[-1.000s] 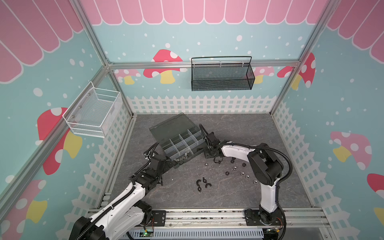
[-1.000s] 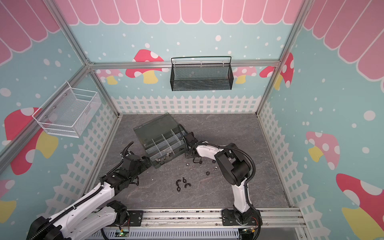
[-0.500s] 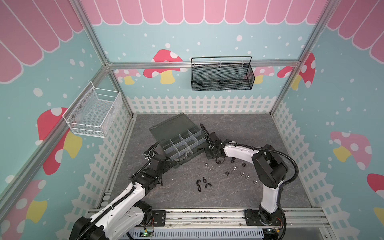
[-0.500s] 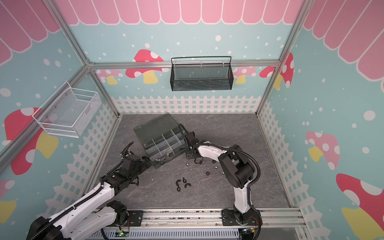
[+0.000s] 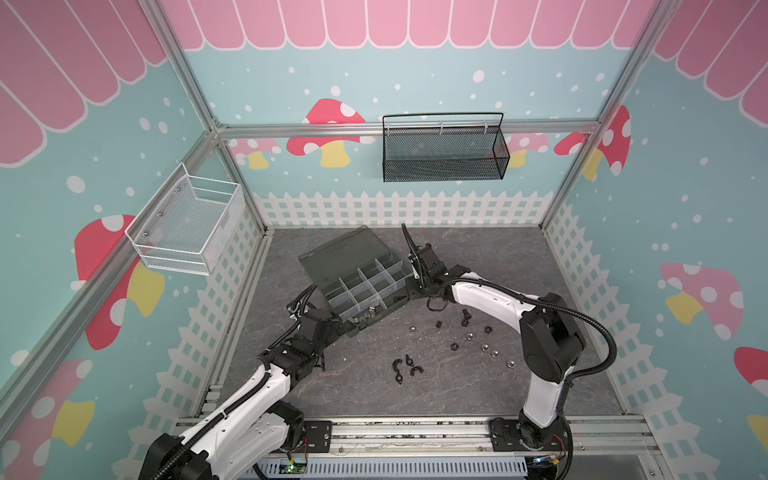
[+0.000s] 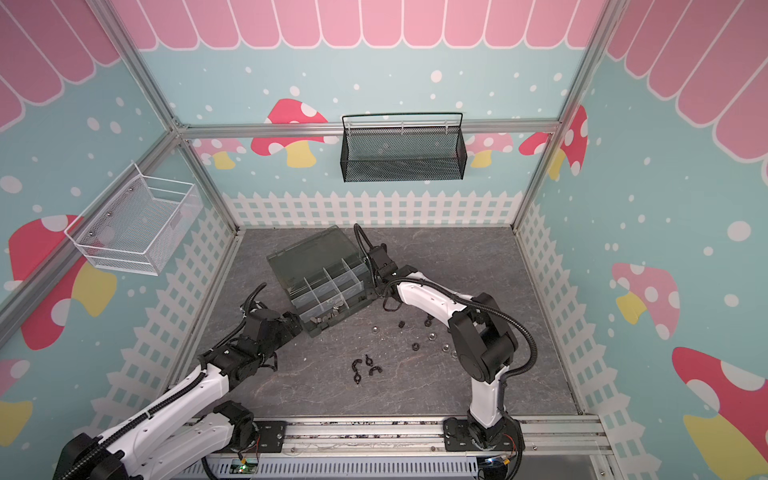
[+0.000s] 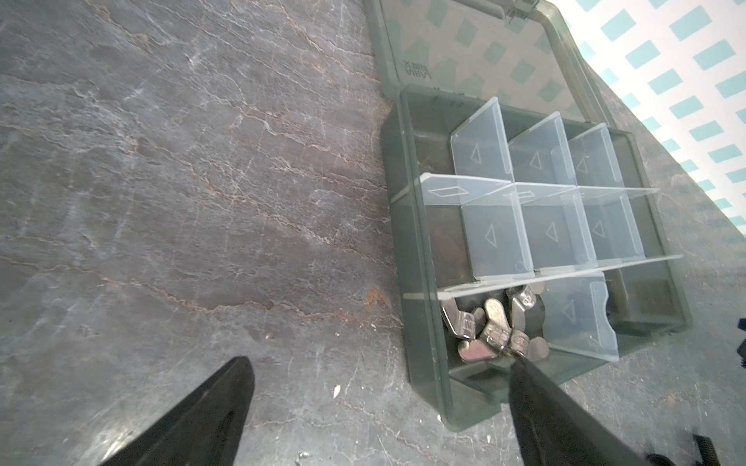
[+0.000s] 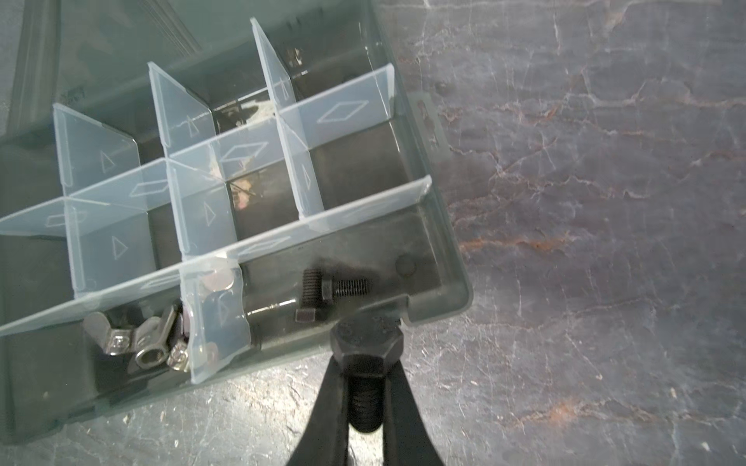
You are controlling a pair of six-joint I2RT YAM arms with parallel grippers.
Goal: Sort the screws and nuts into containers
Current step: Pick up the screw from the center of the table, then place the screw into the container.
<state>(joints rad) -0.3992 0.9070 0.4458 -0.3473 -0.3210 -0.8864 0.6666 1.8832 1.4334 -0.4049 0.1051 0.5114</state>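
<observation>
In both top views the dark grey organizer box (image 5: 362, 291) (image 6: 328, 289) sits tilted near the floor's centre, its lid lying open toward 11 o'clock. The left gripper (image 5: 332, 322) is at the box's 7 o'clock corner, and the right gripper (image 5: 409, 291) at its 3 o'clock side. Loose nuts (image 5: 469, 336) lie scattered on the floor toward 4 o'clock of the box. In the left wrist view the left gripper (image 7: 379, 375) is spread wide, one finger (image 7: 537, 399) over the compartment holding silver winged nuts (image 7: 494, 327). In the right wrist view the right gripper (image 8: 365, 387) is clenched on a black bolt (image 8: 366, 359), whose long axis runs along the fingers, hex head toward the box wall. Two other black screws lie in the adjoining compartment, crosswise to each other.
</observation>
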